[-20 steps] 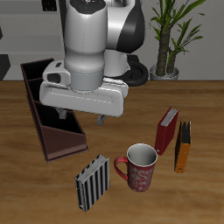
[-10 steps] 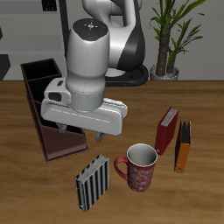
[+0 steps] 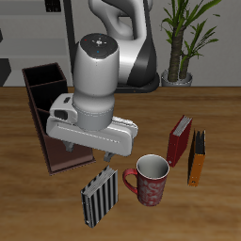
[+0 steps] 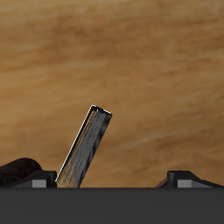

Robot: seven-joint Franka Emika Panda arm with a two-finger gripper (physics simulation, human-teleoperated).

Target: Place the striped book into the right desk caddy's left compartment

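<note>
The striped book [image 3: 99,196] stands upright near the table's front edge, beside a mug. In the wrist view it shows edge-on as a thin tilted slab [image 4: 87,148]. My gripper [image 3: 90,157] hangs just above and slightly behind the book, not touching it. Its fingers [image 3: 108,156] are spread apart and hold nothing. The right desk caddy [image 3: 49,111], a long dark maroon-brown open box with dividers, lies farther back, partly hidden by my arm.
A red patterned mug [image 3: 149,180] stands right beside the striped book. A red book [image 3: 179,139] and an orange-yellow book [image 3: 198,156] stand farther along the table. A potted plant [image 3: 181,38] is at the back.
My gripper has moved forward and down, from over the caddy's end toward the striped book. The book, the mug and the caddy have not moved.
</note>
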